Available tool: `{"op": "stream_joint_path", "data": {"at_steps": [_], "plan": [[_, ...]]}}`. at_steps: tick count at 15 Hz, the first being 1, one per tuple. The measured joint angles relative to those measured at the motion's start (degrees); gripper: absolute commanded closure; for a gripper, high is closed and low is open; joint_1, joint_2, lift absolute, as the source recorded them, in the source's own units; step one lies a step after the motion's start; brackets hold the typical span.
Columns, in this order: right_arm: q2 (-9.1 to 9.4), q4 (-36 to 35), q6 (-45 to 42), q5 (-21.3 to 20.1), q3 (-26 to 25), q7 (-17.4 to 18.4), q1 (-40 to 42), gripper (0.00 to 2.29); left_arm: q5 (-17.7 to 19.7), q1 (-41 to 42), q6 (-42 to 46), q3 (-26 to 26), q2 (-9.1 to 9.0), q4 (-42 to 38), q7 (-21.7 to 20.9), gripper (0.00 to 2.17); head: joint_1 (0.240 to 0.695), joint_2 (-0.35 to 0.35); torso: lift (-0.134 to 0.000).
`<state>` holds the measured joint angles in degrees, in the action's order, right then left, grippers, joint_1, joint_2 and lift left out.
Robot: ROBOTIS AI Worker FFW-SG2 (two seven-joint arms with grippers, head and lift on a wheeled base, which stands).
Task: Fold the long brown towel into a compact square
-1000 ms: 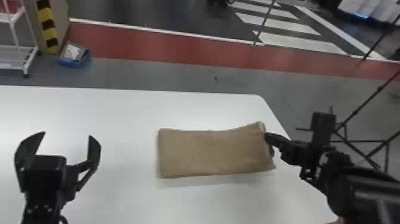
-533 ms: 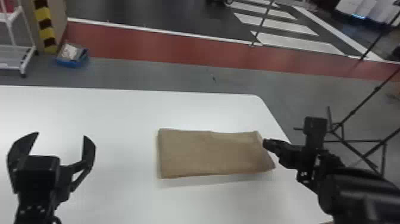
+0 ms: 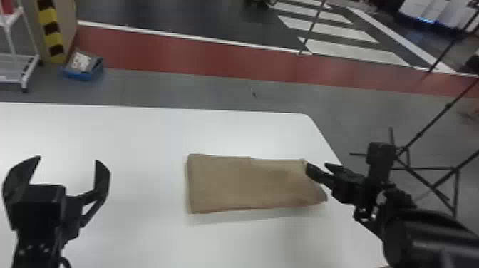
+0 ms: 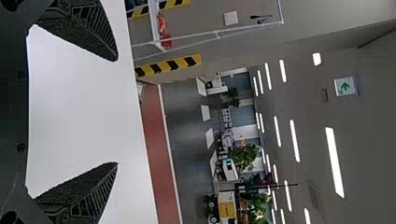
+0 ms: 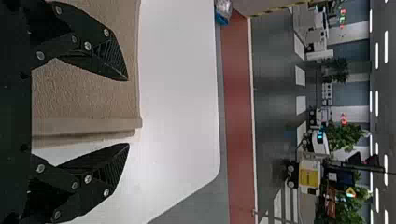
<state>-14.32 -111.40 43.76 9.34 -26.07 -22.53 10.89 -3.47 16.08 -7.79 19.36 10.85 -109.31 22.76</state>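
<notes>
Hand on the right (image 3: 318, 167), black with two flat fingers, is released, its fingers well parted at the towel's end. The left hand (image 3: 68, 159), of the same make, is released too, fingers spread wide above the bench and well apart from the towel.

Past both hands runs the grey floor (image 3: 221, 89) with a broad red band (image 3: 214, 58) across it. Under them is the white bench (image 3: 142, 135) with a rounded far corner, beyond the right hand. To that hand's right stands a thin-legged black tripod (image 3: 448, 106); far ahead of the left hand is a white-framed rack (image 3: 14, 67).

The long brown towel (image 3: 246, 185) lies as a folded rectangle on the bench, between the two hands. The right wrist view sets its layered end between the parted fingers; whether either finger touches the cloth, I honestly can't tell.

Smallest is a shallow blue tray (image 3: 82, 74) on the floor, beyond the left hand.
</notes>
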Motion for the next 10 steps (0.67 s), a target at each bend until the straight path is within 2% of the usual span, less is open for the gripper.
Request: {"op": "stream_joint_path", "data": {"at_steps": [1,4,10], "plan": [[0.51,-1.14,0.54,0.19,1.06,-1.35,0.74,1.95,0.35,0.00,0.28,-0.27,-0.08,0.00,0.00,0.08,0.695,-0.311,-0.118],[1.87,-2.17,1.49,-0.09,5.71,-4.23,1.42,1.96,1.04,0.00,1.47,-0.90,-0.17,-0.30,0.09,0.08,0.695,-0.232,-0.118],[3.90,-1.47,1.34,-2.90,17.33,-2.49,1.39,1.96,1.46,0.06,1.67,-0.73,-0.12,-1.04,-0.07,0.08,0.695,-0.119,-0.118]]}}
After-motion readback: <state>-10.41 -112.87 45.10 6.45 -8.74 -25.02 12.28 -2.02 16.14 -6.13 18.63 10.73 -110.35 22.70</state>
